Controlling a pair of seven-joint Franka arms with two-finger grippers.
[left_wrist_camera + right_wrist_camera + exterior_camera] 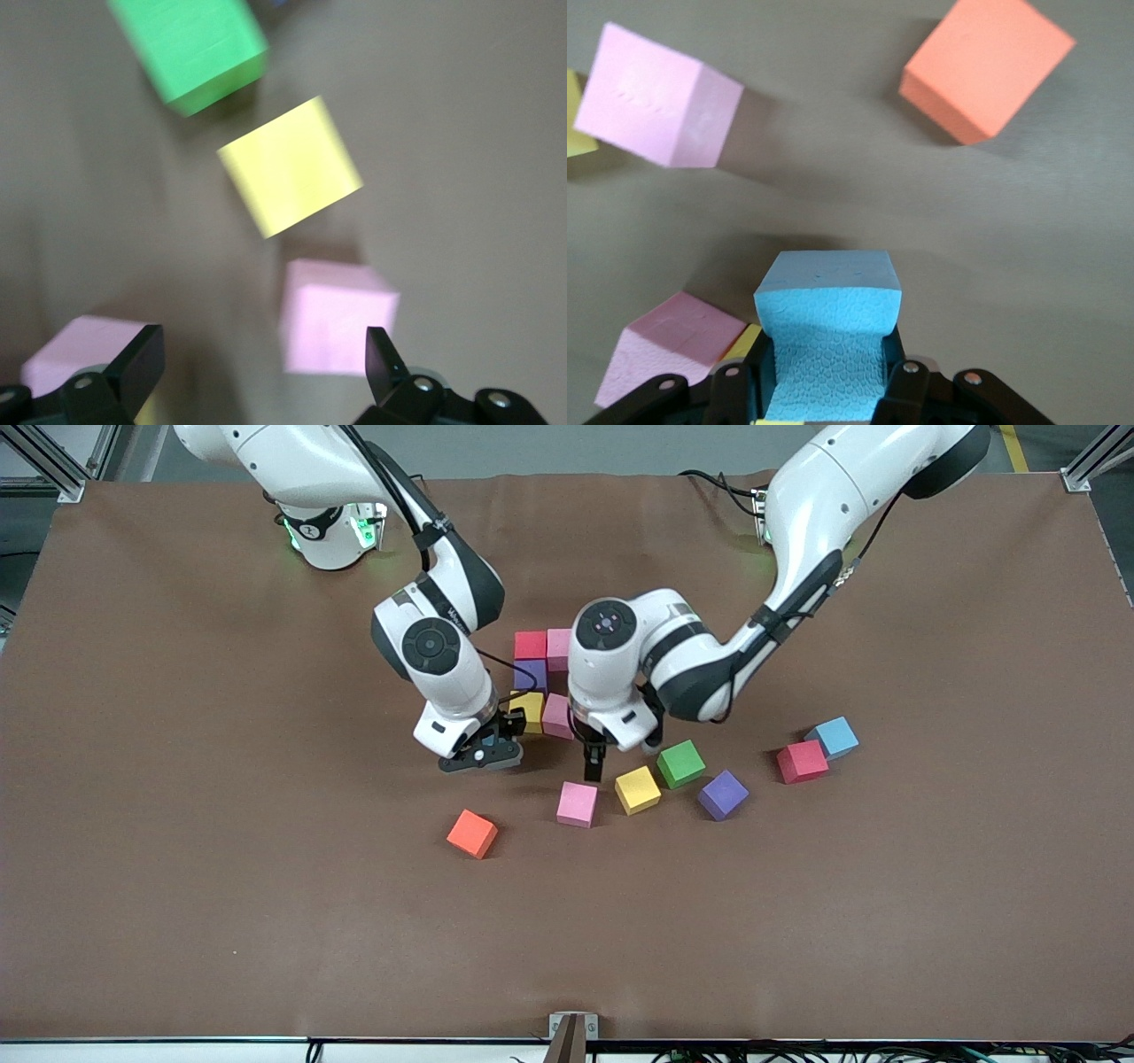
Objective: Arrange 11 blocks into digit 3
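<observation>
An orange block [472, 833] lies nearest on the wrinkled brown table [177, 868].

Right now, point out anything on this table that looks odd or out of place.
The green cube stands out: it sits among the loose blocks, beside the yellow block, yet no green appears in the figure being built. The right gripper is shut on a blue block, squeezing the foam.

surface: brown table [177, 868] | loose on it: orange block [472, 833], pink block [578, 803], yellow block [638, 790], green cube [680, 763], purple block [723, 794], red block [802, 762] (touching a blue block [833, 737])
</observation>
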